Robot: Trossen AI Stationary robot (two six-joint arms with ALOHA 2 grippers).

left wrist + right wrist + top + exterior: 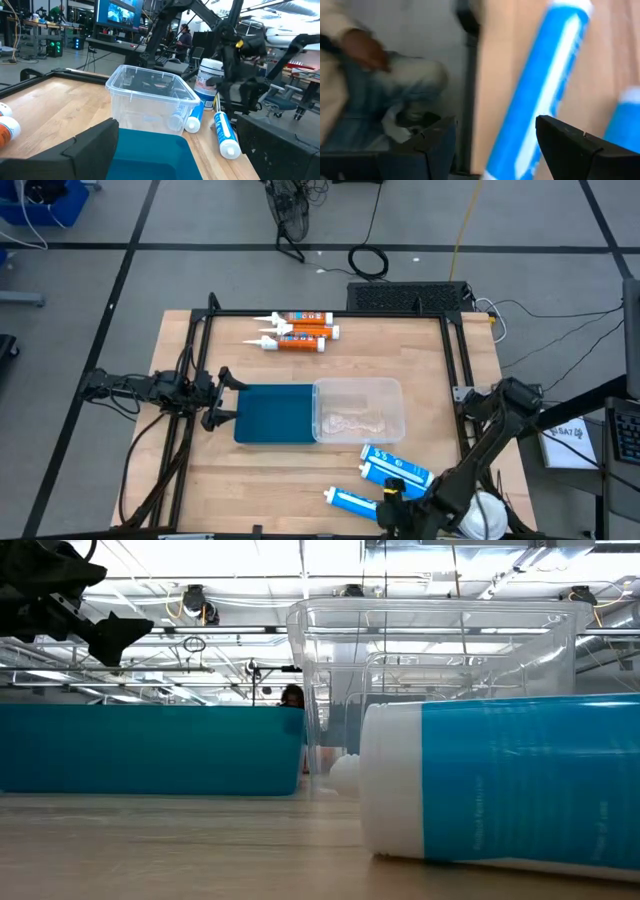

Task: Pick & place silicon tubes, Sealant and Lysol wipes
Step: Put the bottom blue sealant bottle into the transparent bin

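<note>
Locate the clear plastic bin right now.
In the high view the clear plastic bin sits mid-table, touching the right edge of the blue bin, with the blue-and-white tubes just beyond it toward the right arm.

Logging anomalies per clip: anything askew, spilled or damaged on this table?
Nothing is spilled or visibly damaged. The orange tubes and blue tubes all lie on their sides. One oddity: the Lysol wipes canister sits at the table's near right corner, by the right gripper.

A robotics lab: monitor [120, 12], cluttered workbenches [45, 30] and floor cables [368, 260] surround the table.
</note>
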